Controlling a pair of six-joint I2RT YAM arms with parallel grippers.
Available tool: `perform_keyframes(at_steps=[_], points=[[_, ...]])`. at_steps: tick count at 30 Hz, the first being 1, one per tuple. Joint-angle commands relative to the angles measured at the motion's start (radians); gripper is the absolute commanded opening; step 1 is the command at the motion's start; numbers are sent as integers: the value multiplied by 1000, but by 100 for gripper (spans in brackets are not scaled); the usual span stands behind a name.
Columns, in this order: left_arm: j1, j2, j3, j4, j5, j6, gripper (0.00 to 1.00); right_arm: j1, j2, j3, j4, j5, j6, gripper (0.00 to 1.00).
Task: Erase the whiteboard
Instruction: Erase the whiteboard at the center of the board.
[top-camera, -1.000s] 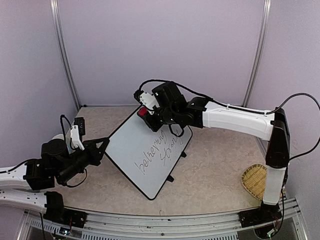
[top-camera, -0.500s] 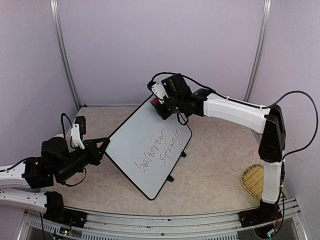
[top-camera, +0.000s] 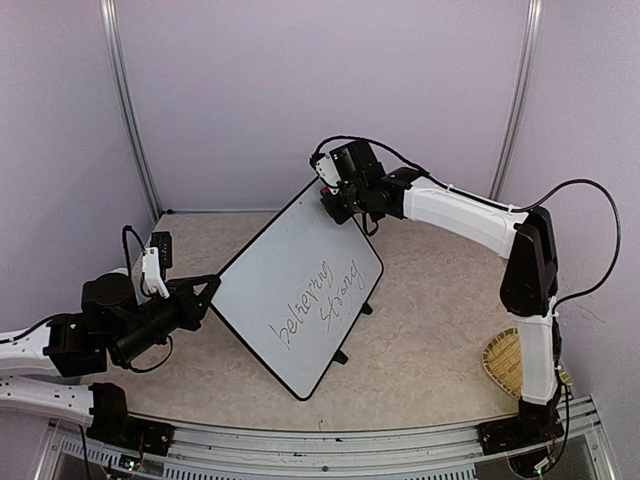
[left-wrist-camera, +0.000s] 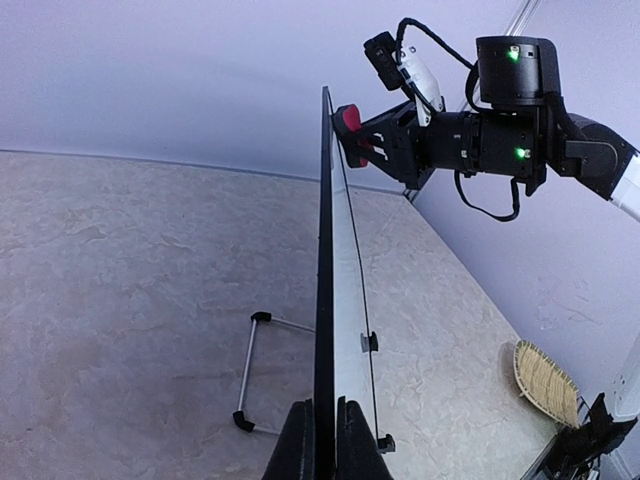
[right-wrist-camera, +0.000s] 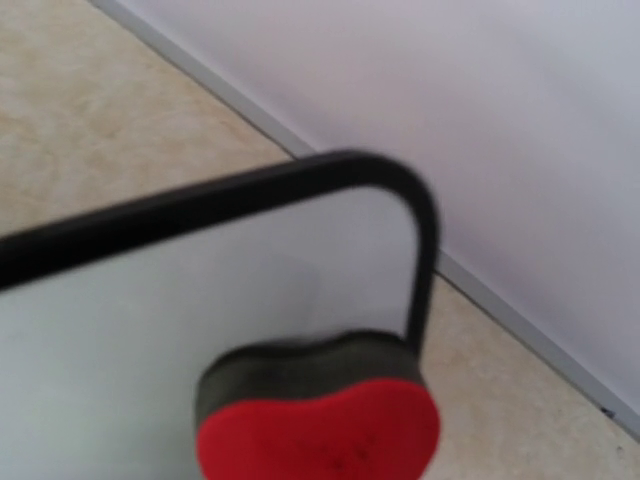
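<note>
The whiteboard (top-camera: 270, 290) stands tilted on the table and bears black handwriting (top-camera: 320, 300) on its lower right half. My left gripper (top-camera: 207, 293) is shut on the board's left edge. In the left wrist view the board (left-wrist-camera: 326, 300) runs edge-on away from the shut jaws (left-wrist-camera: 326, 440). My right gripper (top-camera: 330, 200) is shut on a red heart-shaped eraser (right-wrist-camera: 320, 425) with a dark felt layer. The felt sits at the board's far top corner (right-wrist-camera: 400, 190). The same eraser (left-wrist-camera: 348, 122) shows beside the board's top edge in the left wrist view.
A woven basket (top-camera: 510, 362) lies at the right near edge of the table. The board's wire stand (left-wrist-camera: 248, 372) rests on the tabletop behind it, and small black feet (top-camera: 340, 357) stick out along its lower edge. Pale walls and metal posts (top-camera: 130, 110) close in the back.
My right arm has carried the eraser up and to the right along the board's top, from the upper middle to the far top corner. The left gripper and board have not moved.
</note>
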Motion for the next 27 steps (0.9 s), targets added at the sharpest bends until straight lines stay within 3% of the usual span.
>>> perform_keyframes(at_steps=[1,7,15,27], points=[[-33,11,13,-43,233,98,0,-7,73,56,-13,14,-22,17],[-33,16,12,-39,241,97,0,-6,83,87,26,-10,-26,17],[-34,21,8,-30,242,97,0,8,21,4,86,-134,-27,17],[-33,28,-2,-14,248,93,0,101,6,-57,103,-59,-73,17]])
